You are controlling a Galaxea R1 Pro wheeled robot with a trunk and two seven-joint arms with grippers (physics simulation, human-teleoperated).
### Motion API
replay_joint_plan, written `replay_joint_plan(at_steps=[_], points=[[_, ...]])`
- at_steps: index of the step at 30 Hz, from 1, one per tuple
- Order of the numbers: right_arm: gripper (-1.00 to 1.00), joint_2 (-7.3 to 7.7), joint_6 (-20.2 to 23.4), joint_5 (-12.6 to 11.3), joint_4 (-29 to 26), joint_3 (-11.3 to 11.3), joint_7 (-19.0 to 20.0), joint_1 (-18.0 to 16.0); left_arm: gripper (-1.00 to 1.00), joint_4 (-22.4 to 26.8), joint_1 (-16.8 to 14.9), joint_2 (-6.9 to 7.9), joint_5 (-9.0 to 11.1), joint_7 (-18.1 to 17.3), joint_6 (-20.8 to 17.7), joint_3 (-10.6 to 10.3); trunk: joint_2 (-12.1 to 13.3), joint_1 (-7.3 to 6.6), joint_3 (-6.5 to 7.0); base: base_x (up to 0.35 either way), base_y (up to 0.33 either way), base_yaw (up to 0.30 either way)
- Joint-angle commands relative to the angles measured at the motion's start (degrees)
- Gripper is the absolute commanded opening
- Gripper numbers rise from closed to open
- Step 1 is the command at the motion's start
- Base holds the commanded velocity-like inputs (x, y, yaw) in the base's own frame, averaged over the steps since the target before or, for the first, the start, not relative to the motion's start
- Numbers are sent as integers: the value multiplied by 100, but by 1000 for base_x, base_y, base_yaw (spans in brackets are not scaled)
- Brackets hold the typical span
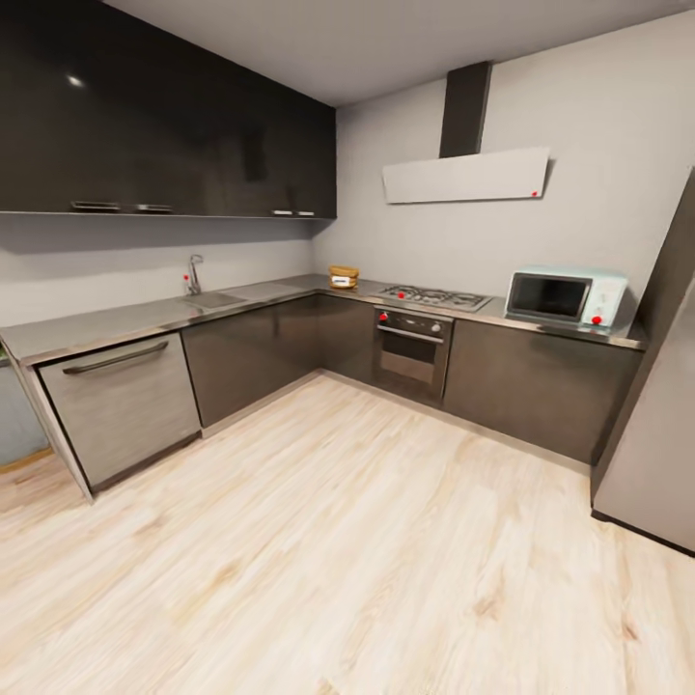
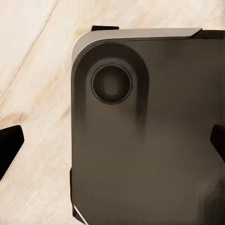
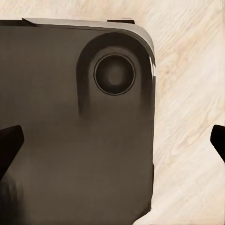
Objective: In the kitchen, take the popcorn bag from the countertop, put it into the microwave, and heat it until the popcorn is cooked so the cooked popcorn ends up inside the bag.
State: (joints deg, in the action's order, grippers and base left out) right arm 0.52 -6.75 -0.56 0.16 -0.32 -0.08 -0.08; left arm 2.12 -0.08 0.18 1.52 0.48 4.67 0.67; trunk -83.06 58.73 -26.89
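Across the kitchen, the brown popcorn bag stands on the grey countertop in the far corner, left of the gas hob. The pale mint microwave sits on the same counter at the right end, its dark glass door closed. In the left wrist view my left gripper is open, its dark fingertips spread wide over the robot's own dark base and the wood floor. My right gripper is likewise open with nothing between its fingers.
Wide light wood floor lies between me and the L-shaped cabinets. A built-in oven sits under the hob, and a sink with tap is at the left. A tall grey fridge stands at the right edge, with dark wall cabinets at the upper left.
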Motion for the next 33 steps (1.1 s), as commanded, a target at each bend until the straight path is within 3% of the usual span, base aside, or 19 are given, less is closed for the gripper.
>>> replay_joint_plan(at_steps=[1,33], points=[[100,0,-20,-6,2,-3,-1,-1,100,-1,-1,0,15,5,20,7,-2,0,-4,0,0,-286],[100,1,-22,-6,2,-3,-1,-1,100,-1,-1,-9,18,5,17,3,-2,0,-4,0,0,-286]])
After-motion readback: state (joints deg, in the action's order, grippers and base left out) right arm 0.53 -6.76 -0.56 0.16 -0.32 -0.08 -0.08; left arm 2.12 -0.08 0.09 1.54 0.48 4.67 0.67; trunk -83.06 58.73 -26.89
